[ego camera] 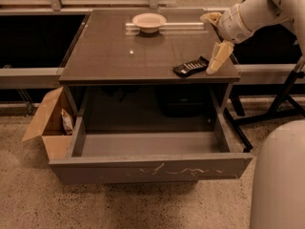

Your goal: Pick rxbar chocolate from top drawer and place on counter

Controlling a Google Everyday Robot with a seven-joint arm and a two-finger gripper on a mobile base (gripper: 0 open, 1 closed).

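Observation:
The rxbar chocolate (190,67), a flat black wrapper with pale lettering, lies on the counter (119,56) near its front right corner. My gripper (214,37) hovers just right of and above the bar, open, with one finger (219,56) beside the bar's right end and the other (210,17) farther back. It holds nothing. The top drawer (152,168) is pulled fully out below the counter; its grey inside shows a dark object in it at the back right.
A pale bowl (149,22) sits at the back middle of the counter. A brown cardboard box (47,123) with a snack bag (67,121) stands on the floor left of the drawer. Black stand legs (276,109) are on the right.

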